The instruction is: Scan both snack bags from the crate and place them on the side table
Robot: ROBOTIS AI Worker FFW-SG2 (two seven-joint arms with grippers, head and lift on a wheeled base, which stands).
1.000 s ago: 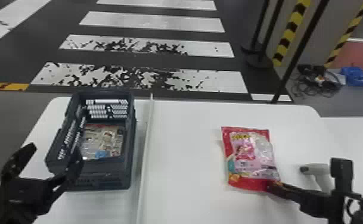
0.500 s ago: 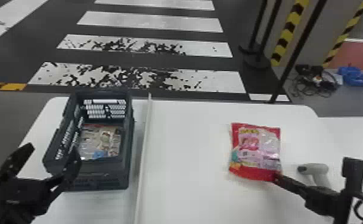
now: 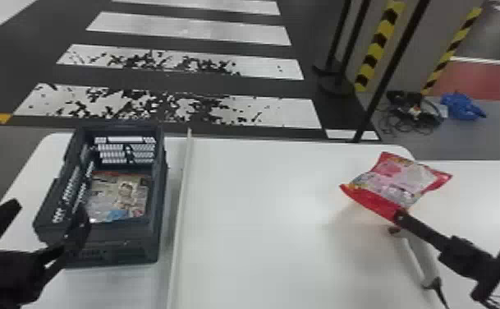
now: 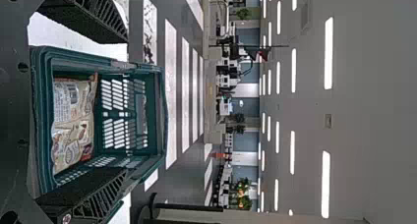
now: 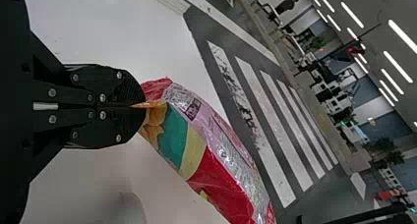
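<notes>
Reference: the crate point(image 3: 138, 242). Right tool point(image 3: 399, 215), well apart to its right: clamped on a corner of the red snack bag point(image 3: 400, 178), above the bench point(image 3: 261, 230). Left tool point(image 3: 49, 207), near side: spread wide. Second snack bag point(image 3: 123, 197): inside.

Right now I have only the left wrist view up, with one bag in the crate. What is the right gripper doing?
Observer: The right gripper has its fingers shut on one end of a red snack bag.
Operator: Is that bag resting on the table?
Observer: It looks held up at a slant in the head view, over the part of the white table to the right of the raised strip.
Operator: Anything else near it?
Observer: Yes, a pale handheld scanner is on the table, nearer the robot than the bag.
</notes>
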